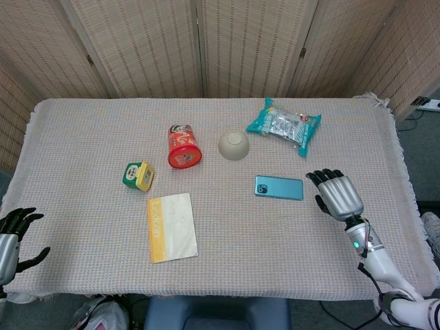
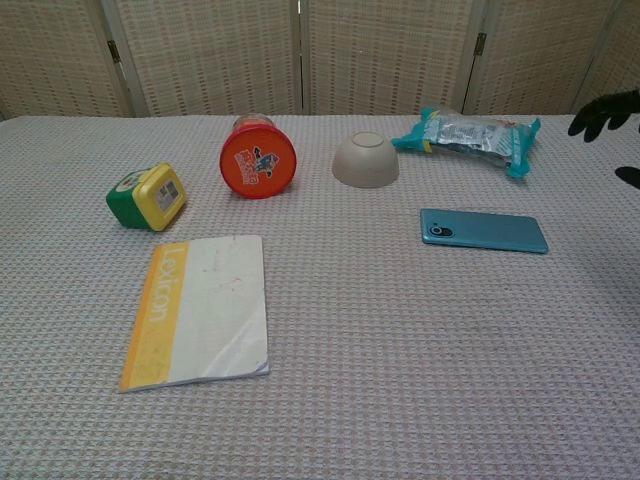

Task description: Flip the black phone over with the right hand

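The phone (image 1: pixel 279 188) lies flat on the woven cloth with its teal back and camera facing up; the chest view shows the phone (image 2: pixel 484 231) right of centre. My right hand (image 1: pixel 337 194) hovers a short way to its right, fingers spread and holding nothing. Only its dark fingertips (image 2: pixel 604 110) show at the right edge of the chest view. My left hand (image 1: pixel 12 237) hangs open off the table's front left corner, far from the phone.
A beige upturned bowl (image 1: pixel 234 145), a red can on its side (image 1: pixel 183 146), a green-and-yellow box (image 1: pixel 138 175), a yellow-edged Lexicon booklet (image 1: pixel 171 227) and a teal snack packet (image 1: pixel 284 125) lie on the cloth. The table edge (image 1: pixel 405 179) runs close by my right hand.
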